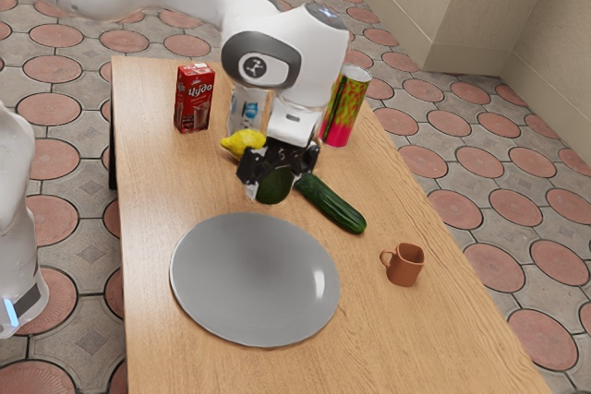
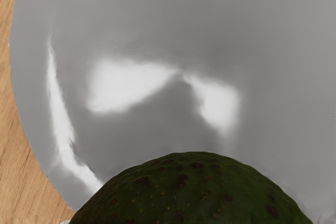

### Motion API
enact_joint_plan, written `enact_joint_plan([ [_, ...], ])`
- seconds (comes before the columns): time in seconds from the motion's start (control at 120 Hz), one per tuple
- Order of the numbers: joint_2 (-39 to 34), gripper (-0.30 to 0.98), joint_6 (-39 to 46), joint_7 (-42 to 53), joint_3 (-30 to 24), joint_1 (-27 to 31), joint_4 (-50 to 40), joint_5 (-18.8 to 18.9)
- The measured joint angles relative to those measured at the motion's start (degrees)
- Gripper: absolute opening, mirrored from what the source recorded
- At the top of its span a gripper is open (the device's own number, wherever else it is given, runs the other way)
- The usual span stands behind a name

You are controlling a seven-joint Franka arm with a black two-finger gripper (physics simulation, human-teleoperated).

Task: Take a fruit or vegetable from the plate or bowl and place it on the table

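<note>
In the exterior view my gripper (image 1: 272,175) is shut on a dark green avocado (image 1: 274,187), one black finger on either side. They hang just beyond the far edge of the grey plate (image 1: 249,274), in that view. The wrist view has the bumpy avocado (image 2: 194,192) large at its lower edge, in front of the shiny plate (image 2: 283,51). A cucumber (image 1: 332,205) lies on the wooden table (image 1: 388,348), and a yellow lemon (image 1: 243,142) is partly hidden behind the gripper.
A red carton (image 1: 194,99) stands at the table's far end, with a clear container (image 1: 247,110) partly behind the hand. A green and pink can (image 1: 347,108) stands beyond the cucumber. A brown mug (image 1: 404,266) is toward the exterior view's right.
</note>
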Motion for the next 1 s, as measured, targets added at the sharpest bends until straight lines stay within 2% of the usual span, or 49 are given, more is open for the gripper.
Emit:
enact_joint_plan([
  [0.267,-1.87,0.36,-13.67,-10.62,11.09,0.10,0.04,5.42],
  [0.508,-1.82,0.37,-24.25,-20.16,13.82,0.06,-0.93,7.63],
  [0.733,-1.34,0.38,-21.95,-26.46,15.89,0.08,-2.89,9.33],
  [0.833,-1.18,0.54,-20.43,-28.62,15.96,0.09,-3.32,9.34],
  [1.0,-0.96,0.63,-18.98,-31.72,16.54,0.08,-3.32,9.12],
])
